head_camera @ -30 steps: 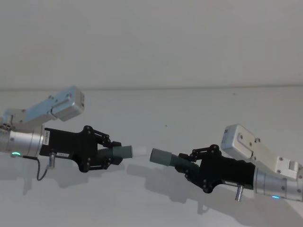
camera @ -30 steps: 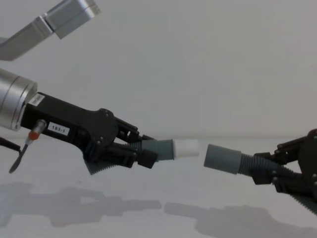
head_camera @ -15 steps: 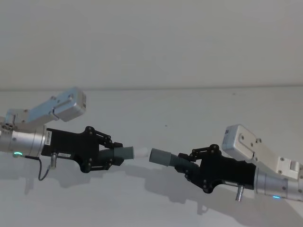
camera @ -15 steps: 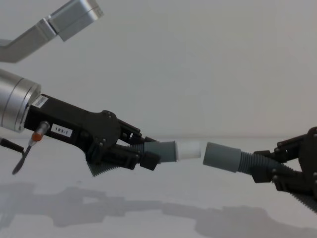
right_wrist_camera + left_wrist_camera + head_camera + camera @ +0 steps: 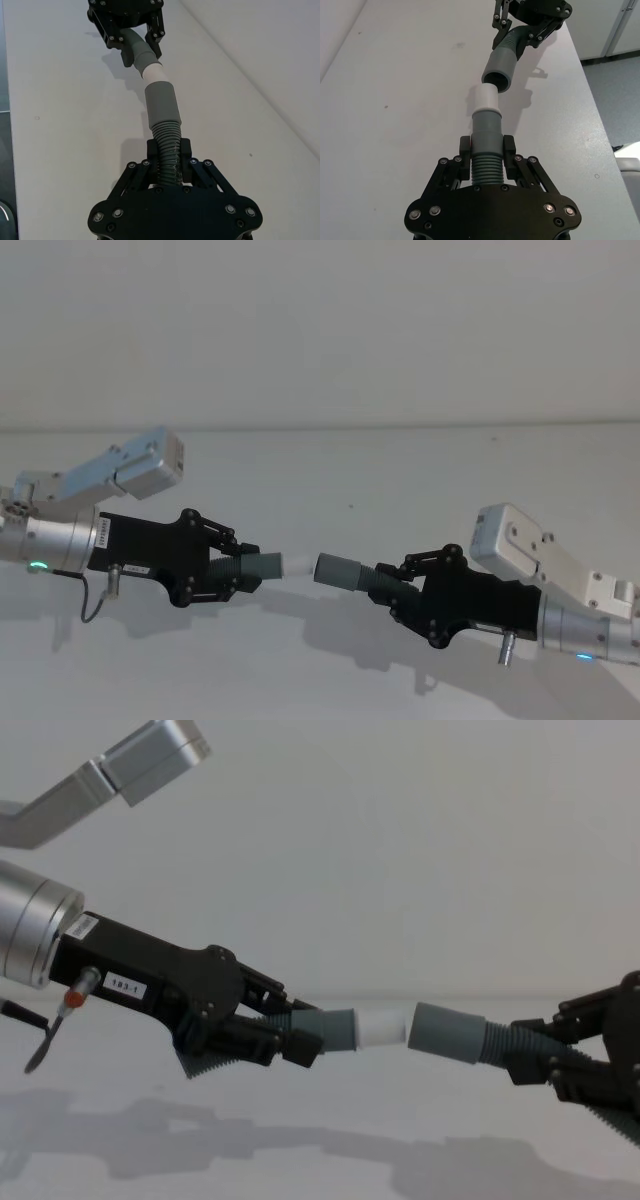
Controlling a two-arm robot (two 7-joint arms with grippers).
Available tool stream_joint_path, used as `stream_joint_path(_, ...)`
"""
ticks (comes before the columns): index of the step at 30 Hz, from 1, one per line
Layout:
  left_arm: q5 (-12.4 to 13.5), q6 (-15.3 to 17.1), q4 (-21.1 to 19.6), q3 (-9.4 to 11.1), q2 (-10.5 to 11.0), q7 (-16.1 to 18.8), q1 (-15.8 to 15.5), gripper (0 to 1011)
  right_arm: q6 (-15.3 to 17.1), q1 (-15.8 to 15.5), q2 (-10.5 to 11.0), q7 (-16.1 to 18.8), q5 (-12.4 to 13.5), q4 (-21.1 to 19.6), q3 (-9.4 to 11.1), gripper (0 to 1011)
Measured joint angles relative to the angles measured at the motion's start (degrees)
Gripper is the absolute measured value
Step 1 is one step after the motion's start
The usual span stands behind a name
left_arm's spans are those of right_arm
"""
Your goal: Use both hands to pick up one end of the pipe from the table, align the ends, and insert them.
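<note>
Both pipe pieces are held in the air above the white table (image 5: 360,465). My left gripper (image 5: 245,565) (image 5: 295,1028) (image 5: 487,150) is shut on the ribbed part of the grey piece with the white tip (image 5: 382,1026) (image 5: 486,97). From the right, my right gripper (image 5: 395,587) (image 5: 535,1045) (image 5: 168,152) is shut on the ribbed section of the other piece, whose wider grey socket (image 5: 447,1032) (image 5: 161,105) faces the tip. The white tip (image 5: 155,75) sits right at the socket mouth (image 5: 499,67), roughly in line. How deep it is, I cannot tell.
The table's far edge meets a plain pale wall. In the left wrist view the table's side edge (image 5: 592,100) drops to a grey floor. Both arms cast shadows on the surface below them.
My left gripper has moved right with its piece. The gap between white tip and grey socket has closed, and the two ends now meet. The right gripper has barely shifted.
</note>
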Motion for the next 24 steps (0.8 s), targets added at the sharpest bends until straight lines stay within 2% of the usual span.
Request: stream_joint_path(24, -0.53, -0.11, -0.98, 0.76, 0.95, 1.30, -0.17, 348, -0.03, 0.89, -0.40, 0.26, -1.56, 0.39, -1.13, 226)
